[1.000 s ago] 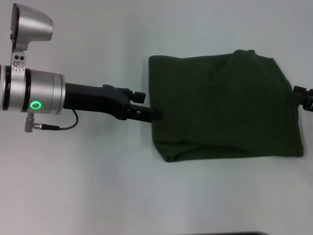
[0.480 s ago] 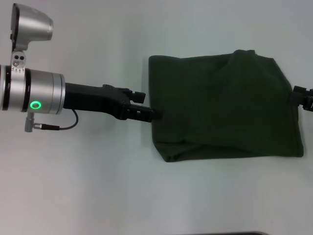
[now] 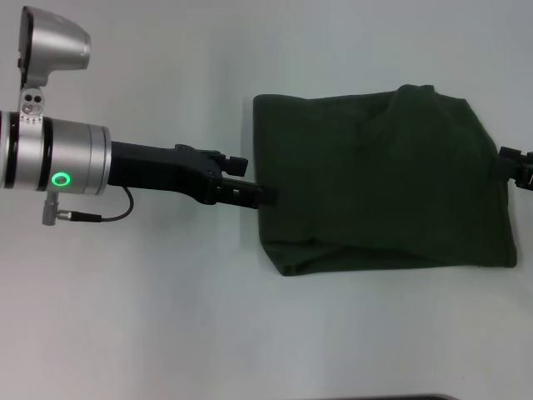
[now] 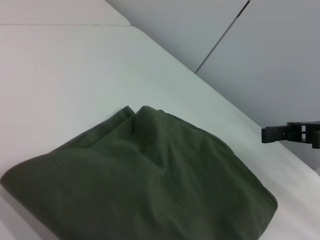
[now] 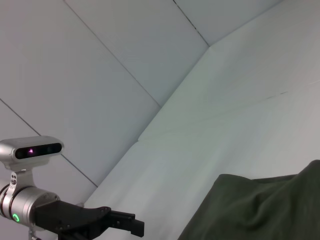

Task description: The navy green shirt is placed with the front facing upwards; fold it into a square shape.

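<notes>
The dark olive-green cotton shirt, folded at frame centre-right on the white counter, looks soft and limp; grip doubled edges. Left gripper touches its left edge, right gripper its right; neither's jaws are clenched.

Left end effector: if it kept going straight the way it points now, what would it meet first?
The left end effector already sits at the folded shirt's left edge; going on, it would likely push into that cloth, though its height is unclear.
</notes>
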